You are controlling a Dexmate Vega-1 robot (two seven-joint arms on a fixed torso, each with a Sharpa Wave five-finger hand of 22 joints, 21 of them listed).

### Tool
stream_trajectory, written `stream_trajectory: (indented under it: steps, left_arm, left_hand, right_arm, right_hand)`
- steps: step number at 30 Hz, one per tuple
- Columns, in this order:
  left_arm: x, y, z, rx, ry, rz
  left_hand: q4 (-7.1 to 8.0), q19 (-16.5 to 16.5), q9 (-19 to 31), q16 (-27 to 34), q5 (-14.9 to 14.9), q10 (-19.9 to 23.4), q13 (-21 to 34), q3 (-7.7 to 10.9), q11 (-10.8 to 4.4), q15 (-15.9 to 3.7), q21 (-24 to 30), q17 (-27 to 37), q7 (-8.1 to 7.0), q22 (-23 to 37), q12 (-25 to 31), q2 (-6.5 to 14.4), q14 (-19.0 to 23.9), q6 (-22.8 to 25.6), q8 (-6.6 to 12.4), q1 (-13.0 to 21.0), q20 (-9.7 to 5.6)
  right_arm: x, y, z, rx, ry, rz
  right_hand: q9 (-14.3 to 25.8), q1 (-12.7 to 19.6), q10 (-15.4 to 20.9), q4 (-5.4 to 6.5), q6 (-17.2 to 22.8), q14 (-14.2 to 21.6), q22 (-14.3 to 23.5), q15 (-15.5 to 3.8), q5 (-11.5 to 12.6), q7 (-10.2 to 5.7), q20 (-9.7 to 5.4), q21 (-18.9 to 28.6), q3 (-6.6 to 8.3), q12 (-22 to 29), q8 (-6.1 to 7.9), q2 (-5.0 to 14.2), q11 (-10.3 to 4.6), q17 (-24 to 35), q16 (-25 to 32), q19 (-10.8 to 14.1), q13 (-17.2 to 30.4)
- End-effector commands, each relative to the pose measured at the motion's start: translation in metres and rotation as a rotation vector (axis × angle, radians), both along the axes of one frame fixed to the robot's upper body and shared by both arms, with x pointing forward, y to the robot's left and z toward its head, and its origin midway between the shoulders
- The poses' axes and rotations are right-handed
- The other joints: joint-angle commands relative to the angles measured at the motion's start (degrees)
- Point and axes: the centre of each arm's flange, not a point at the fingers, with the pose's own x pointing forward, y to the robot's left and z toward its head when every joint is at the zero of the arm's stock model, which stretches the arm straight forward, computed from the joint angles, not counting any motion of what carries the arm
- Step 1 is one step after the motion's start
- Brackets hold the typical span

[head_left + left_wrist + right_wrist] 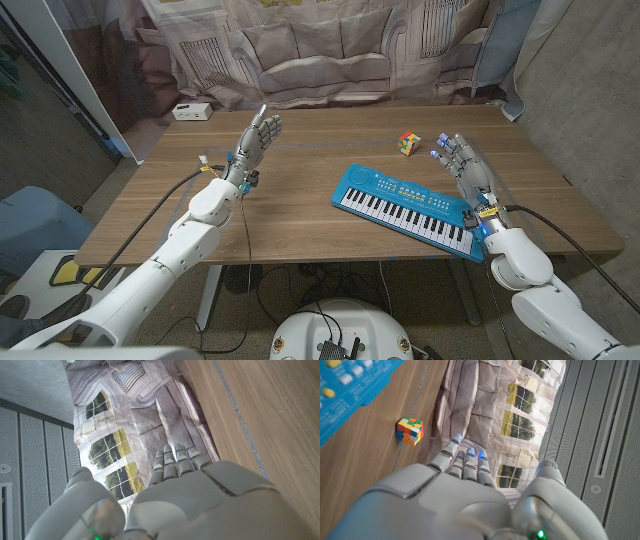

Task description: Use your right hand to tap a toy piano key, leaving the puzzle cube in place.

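The right hand [465, 495] is big and grey, and we see its back. Its fingers [464, 462] reach out straight, close together, with little blue lights at the tips. It holds nothing. A small puzzle cube [410, 430] with many colours sits on the wooden table [365, 455], near the fingers but not touching them. A corner of the blue toy piano [350, 395] lies close by. A curtain [495, 405] with window pictures hangs behind.

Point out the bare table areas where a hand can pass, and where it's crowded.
Bare wood spans between the left hand and the piano, and along the near edge left of the piano. It is crowded on the right: cube, piano and right hand sit close together.
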Motion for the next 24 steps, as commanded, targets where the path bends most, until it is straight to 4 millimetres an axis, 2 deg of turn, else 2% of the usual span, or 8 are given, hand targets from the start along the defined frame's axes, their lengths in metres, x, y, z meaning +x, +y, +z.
stream_trajectory:
  steps: [1,15,24]
  left_arm:
    - [0.000,-0.001,-0.001,0.003,0.003,-0.007]
    - [0.004,-0.001,-0.004,-0.007,0.005,-0.016]
    - [0.006,-0.007,0.000,-0.003,0.000,-0.030]
  left_hand:
    - [-0.27,0.23,0.31,-0.19,-0.24,0.38,0.03,0.02,-0.10,-0.12,0.04,0.26,0.17,0.12,-0.10,0.28,0.68,0.48,-0.11,0.61,0.08]
    - [-0.34,0.14,0.31,-0.18,-0.29,0.58,0.04,-0.03,-0.39,-0.26,-0.07,0.27,0.08,0.12,-0.13,0.36,0.90,0.57,-0.16,0.64,0.22]
    - [-0.43,0.59,0.32,-0.19,-0.32,0.73,0.04,-0.03,-0.29,-0.30,0.03,0.26,0.11,0.11,-0.17,0.47,1.07,0.80,-0.14,0.74,-0.28]
  right_arm:
    - [-0.014,0.000,-0.011,0.012,0.008,-0.010]
    - [-0.026,-0.001,-0.029,0.035,0.033,-0.027]
    - [-0.033,-0.003,-0.040,0.039,0.045,-0.023]
  right_hand:
    - [0.31,-0.09,0.71,-0.17,0.66,0.41,0.13,0.44,0.21,-0.21,0.06,-0.09,0.11,0.08,0.10,0.61,0.07,-0.03,0.36,0.72,0.03]
    - [0.32,-0.17,0.96,-0.16,1.04,0.63,0.13,0.47,0.20,-0.08,0.20,-0.17,0.04,0.09,0.15,0.67,0.06,-0.10,0.40,0.85,0.03]
    - [0.32,0.01,1.11,-0.23,1.06,1.11,0.12,0.44,0.25,-0.09,-0.05,0.07,0.12,0.06,0.07,0.92,-0.02,-0.18,0.53,1.82,0.04]
